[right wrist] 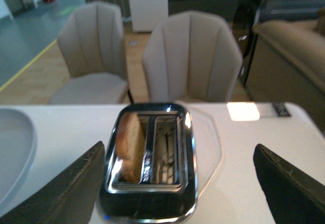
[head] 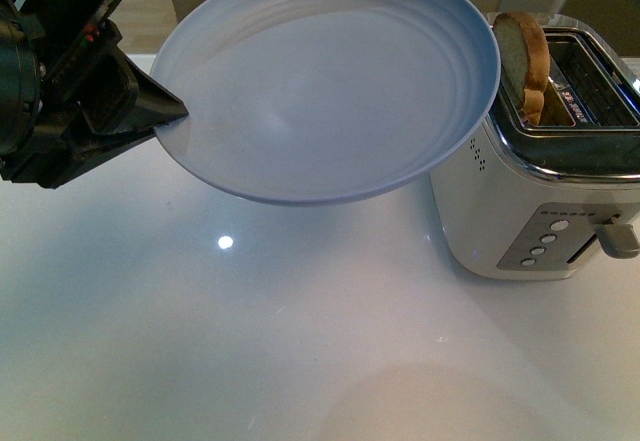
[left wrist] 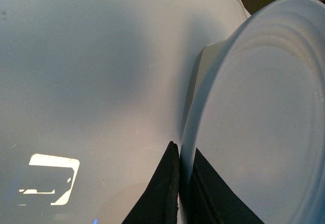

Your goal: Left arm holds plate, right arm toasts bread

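Observation:
My left gripper (head: 165, 111) is shut on the rim of the pale blue-white plate (head: 330, 71), which hangs tilted above the table, its far edge close to the toaster. In the left wrist view the plate (left wrist: 264, 117) edge is pinched between the black fingers (left wrist: 165, 193) of the gripper (left wrist: 182, 158). The bread (head: 524, 61) stands upright in the toaster's left slot, its top sticking out. In the right wrist view the bread (right wrist: 131, 142) shows in that slot below my right gripper (right wrist: 180, 176), which is open above the toaster with nothing between its fingers (right wrist: 284, 183).
A white and chrome toaster (head: 545, 211) stands at the right of the white table (head: 200, 341), its lever (head: 618, 238) on the front face. The second slot (right wrist: 165, 150) is empty. Two beige chairs (right wrist: 190, 56) stand beyond the table.

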`<state>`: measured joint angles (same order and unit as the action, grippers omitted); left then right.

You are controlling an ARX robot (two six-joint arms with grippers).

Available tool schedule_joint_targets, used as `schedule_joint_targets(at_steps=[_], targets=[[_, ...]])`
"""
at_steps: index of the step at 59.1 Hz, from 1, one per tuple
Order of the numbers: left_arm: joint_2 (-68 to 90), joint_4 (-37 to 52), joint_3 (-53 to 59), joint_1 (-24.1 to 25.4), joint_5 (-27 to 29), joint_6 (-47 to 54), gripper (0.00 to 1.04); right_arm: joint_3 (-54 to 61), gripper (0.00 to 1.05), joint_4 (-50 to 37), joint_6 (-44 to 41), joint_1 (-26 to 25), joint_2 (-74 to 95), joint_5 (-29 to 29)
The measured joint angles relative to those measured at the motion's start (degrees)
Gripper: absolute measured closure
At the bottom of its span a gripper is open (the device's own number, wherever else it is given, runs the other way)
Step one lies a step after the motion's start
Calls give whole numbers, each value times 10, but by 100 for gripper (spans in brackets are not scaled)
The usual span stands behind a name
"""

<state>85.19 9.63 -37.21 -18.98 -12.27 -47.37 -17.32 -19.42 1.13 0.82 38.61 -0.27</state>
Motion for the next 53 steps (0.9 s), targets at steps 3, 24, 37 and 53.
schedule_joint_targets(at_steps=[3,24,37,53], targets=[[0,-2,0,0,2,0,102,20,33,-23,-2,-6,-13,6],[-1,-3,0,0,7,2,102,106,103,-20,-7,-7,-102,3],[-1,-3,0,0,9,2,102,131,103,2,-9,-7,-147,3],[-1,-3,0,2,13,2,102,147,103,31,-9,-7,-193,3]])
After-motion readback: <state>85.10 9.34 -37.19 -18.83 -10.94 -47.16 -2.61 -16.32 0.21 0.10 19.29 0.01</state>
